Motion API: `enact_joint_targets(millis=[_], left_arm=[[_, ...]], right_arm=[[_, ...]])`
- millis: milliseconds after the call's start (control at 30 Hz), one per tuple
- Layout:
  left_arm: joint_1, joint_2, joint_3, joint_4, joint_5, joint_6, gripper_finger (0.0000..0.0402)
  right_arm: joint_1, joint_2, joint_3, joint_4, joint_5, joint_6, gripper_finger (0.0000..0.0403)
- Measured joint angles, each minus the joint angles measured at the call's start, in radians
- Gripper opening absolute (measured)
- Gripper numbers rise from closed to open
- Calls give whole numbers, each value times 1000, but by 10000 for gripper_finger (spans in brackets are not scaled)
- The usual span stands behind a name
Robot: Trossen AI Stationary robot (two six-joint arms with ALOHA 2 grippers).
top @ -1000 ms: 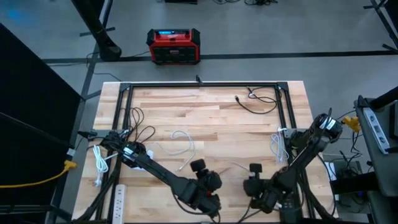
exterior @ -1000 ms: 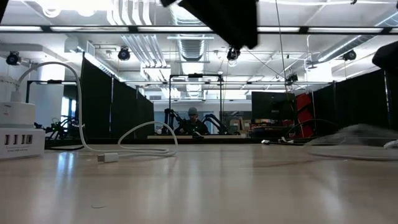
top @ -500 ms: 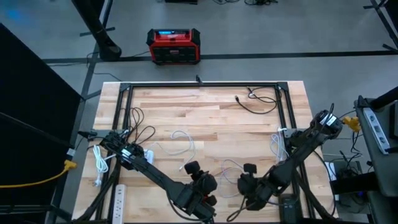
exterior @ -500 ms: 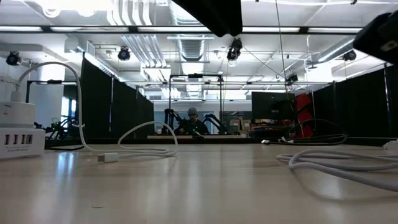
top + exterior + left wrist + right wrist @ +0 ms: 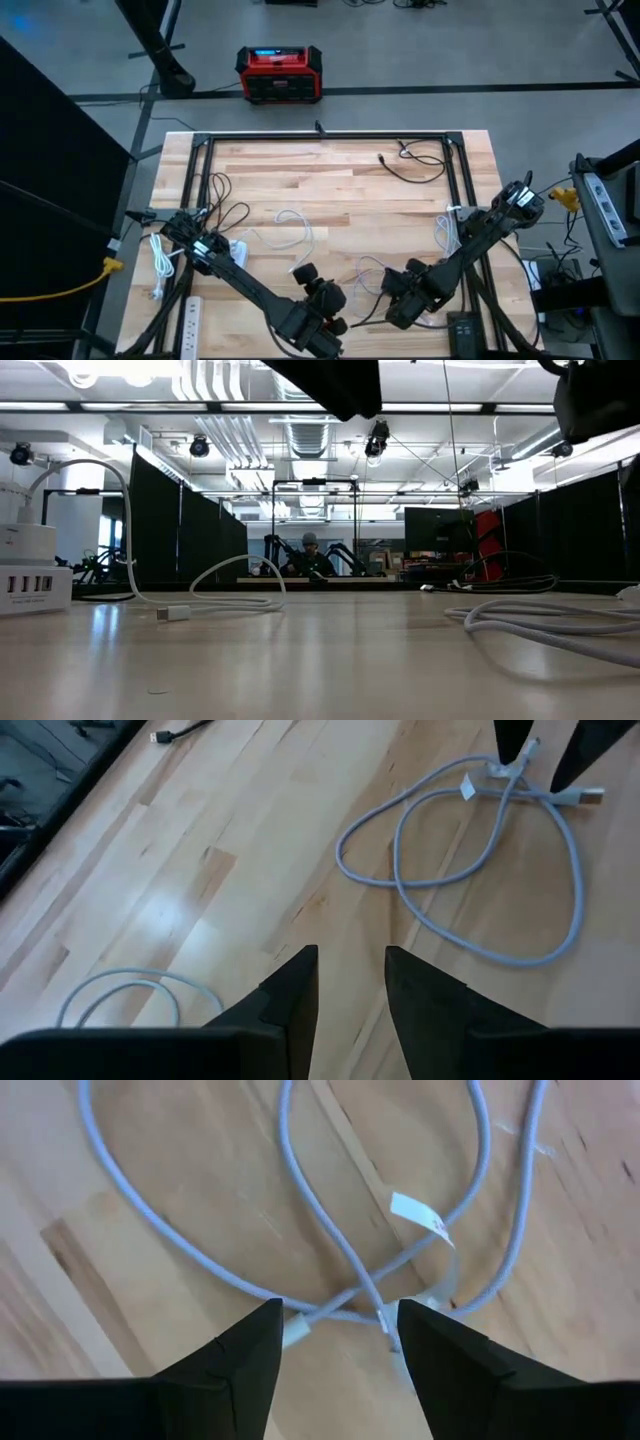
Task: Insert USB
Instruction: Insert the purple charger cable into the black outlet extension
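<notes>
Pick-up stage: right gripper (image 5: 335, 1342), fingers spread, hovers over grey cable (image 5: 330, 1230); it must descend and pinch the plug.

Both dark arms reach from the table's side edges toward its near edge. The left arm runs from the left side diagonally inward, and its gripper (image 5: 308, 272) sits at the near middle, a little left of centre. Its two fingers (image 5: 295, 995) stand parallel with a narrow gap between them, holding nothing. The right arm comes in from the right side, bent at the elbow. The right gripper (image 5: 397, 290) is close beside the left one, pointing downward, its fingers (image 5: 250, 1345) spread apart, nothing clamped between them.
</notes>
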Motion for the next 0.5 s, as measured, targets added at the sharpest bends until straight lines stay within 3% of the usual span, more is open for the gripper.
enact_joint_targets(millis=[500], left_arm=[[-20,1,-189,150,-31,-26,105]], right_arm=[[-1,81,13,65,-40,151,159]])
